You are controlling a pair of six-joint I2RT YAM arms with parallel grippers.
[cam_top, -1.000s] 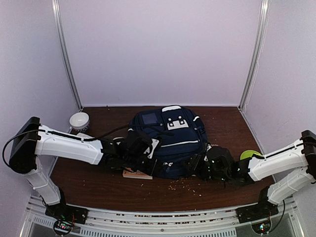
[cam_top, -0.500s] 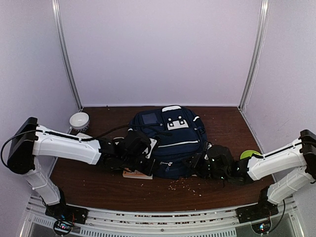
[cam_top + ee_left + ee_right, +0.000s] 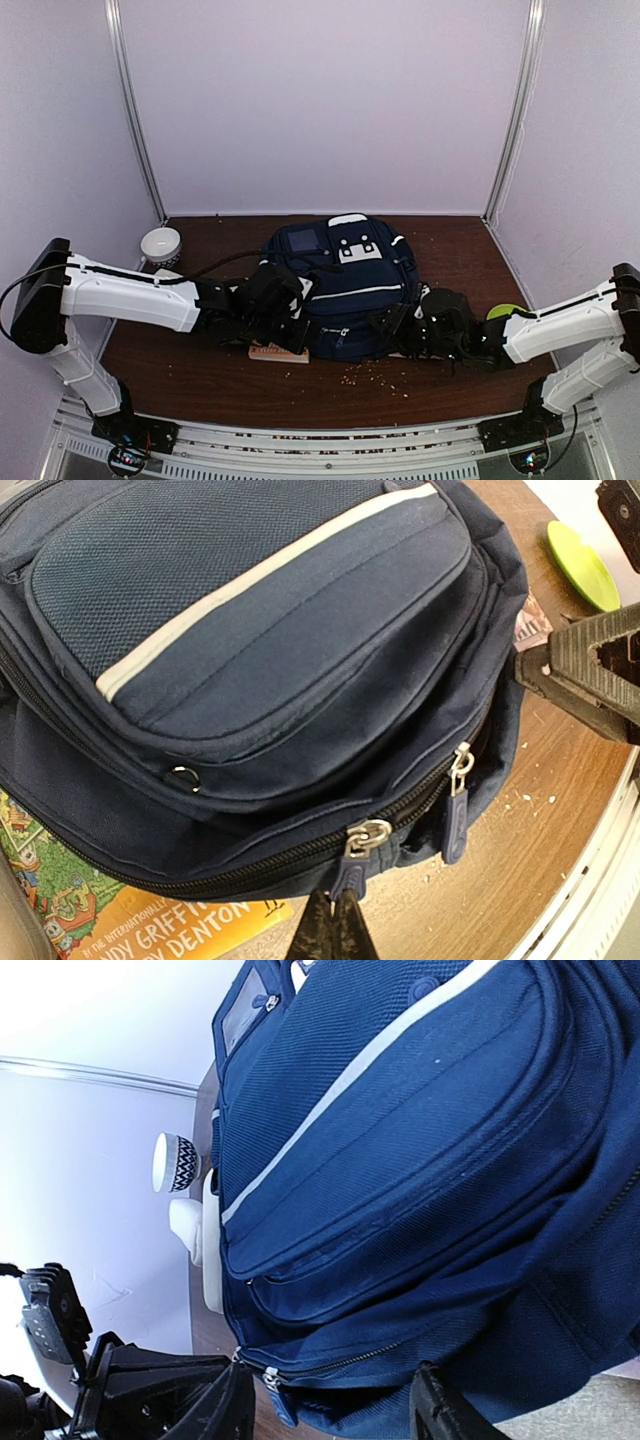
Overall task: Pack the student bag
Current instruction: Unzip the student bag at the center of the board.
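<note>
Pinching the zipper pull [image 3: 347, 872] of the backpack [image 3: 340, 280], the left gripper [image 3: 334, 928] is sitting fully closed; the right gripper [image 3: 332, 1392] is standing half open, jaws straddling the backpack's lower edge.

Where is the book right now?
Top view: the book lies on the table, left of centre, partly under the near-left corner of the student bag. Left wrist view shows its yellow-green cover bottom-left.

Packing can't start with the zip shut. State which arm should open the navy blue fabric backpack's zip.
Left, likely. The left gripper is shut on the dark blue zipper pull of the navy blue fabric backpack; the right gripper stands open at the bag's side.
</note>
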